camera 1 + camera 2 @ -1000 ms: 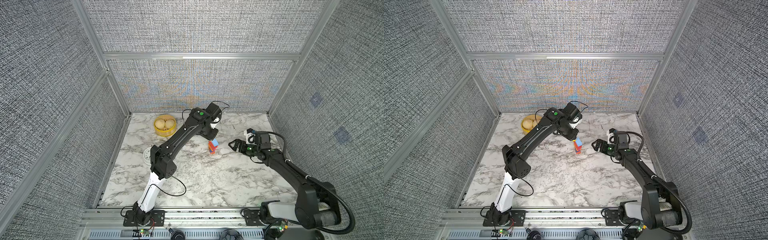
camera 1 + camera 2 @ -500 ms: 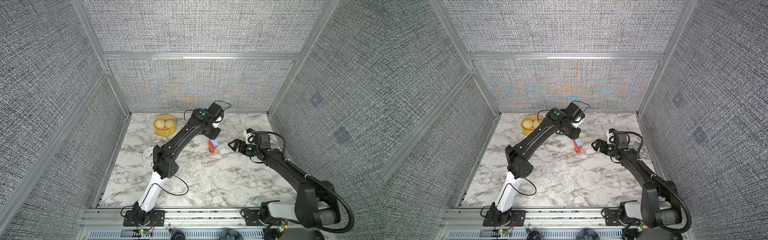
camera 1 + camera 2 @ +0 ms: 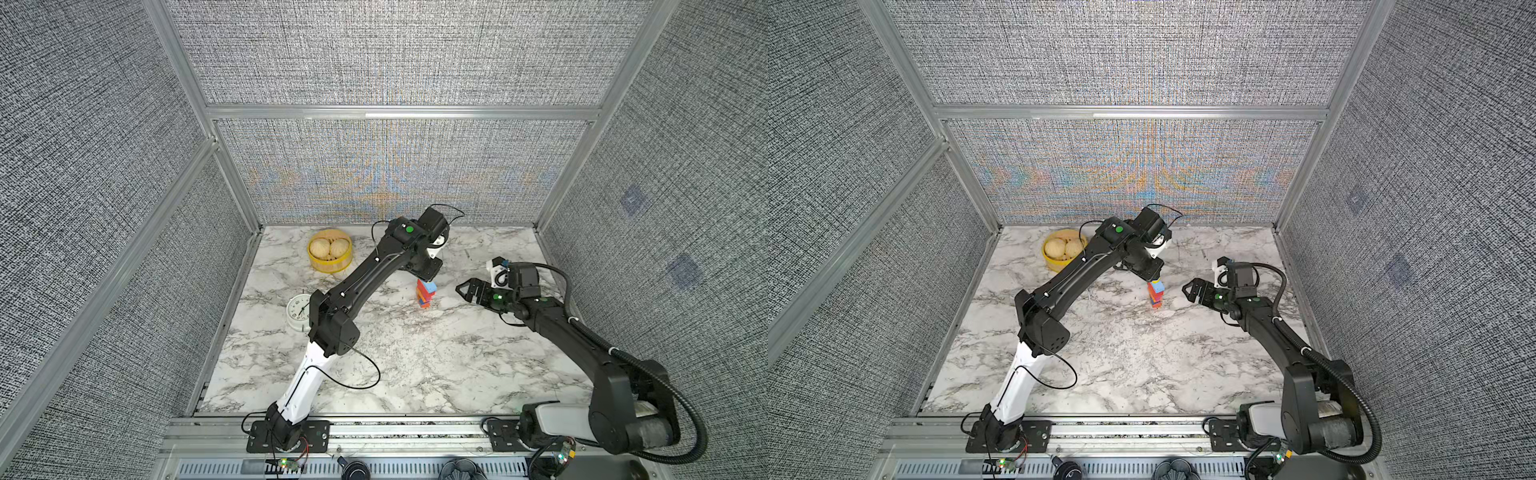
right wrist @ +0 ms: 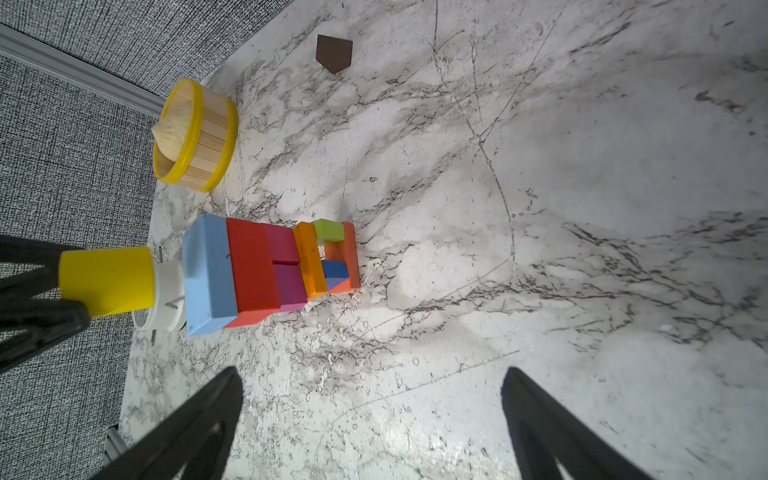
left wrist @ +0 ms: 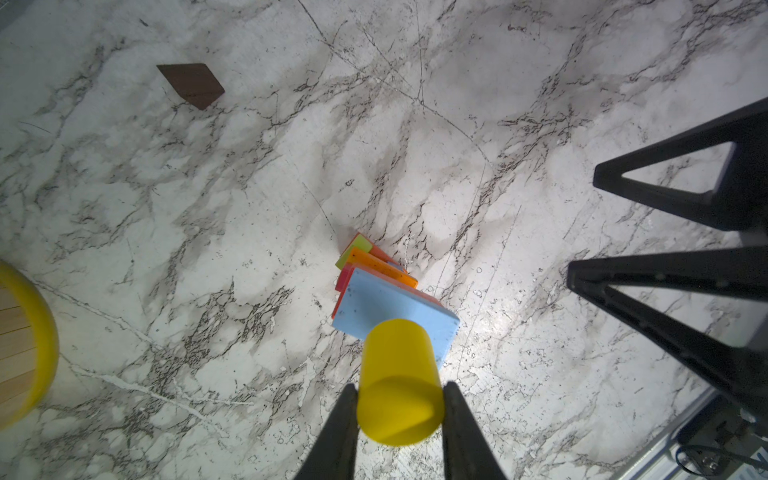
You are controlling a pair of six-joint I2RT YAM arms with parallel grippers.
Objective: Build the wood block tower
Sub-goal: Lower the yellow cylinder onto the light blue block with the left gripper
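My left jaws are clamped on the yellow cylinder [image 5: 399, 386], one flat against each curved flank near its upper end, so the lower face is free to land. It hangs just above the light blue block [image 5: 390, 307] that tops the tower [image 3: 426, 293]; the right wrist view shows a gap between them. The tower stands near the middle of the worktop [image 3: 415, 365], nudged towards 1 o'clock. My right jaws are spread wide and empty, near the tower at its 3 o'clock, apart from it. I judge the cylinder light, stiff and slick with paint. On a round flank it could twist or slide, so a firm hold square across the middle suits it, and a gentle release. The tower looks touchy: it is one block wide, its layers sit slightly askew, and small pieces near the foot leave an open gap. In the stack [image 4: 270, 270] I count one light blue, one red, what seem to be two pink, one orange bar, one lime, one dark blue and one red-orange base piece, about eight. One cylinder is in hand, and one brown block [image 4: 333, 52] lies flat, well apart. One basket [image 3: 330, 270] holding two buns sits at the tower's 10 o'clock, and one clock [image 3: 298, 311] at its 9 o'clock.
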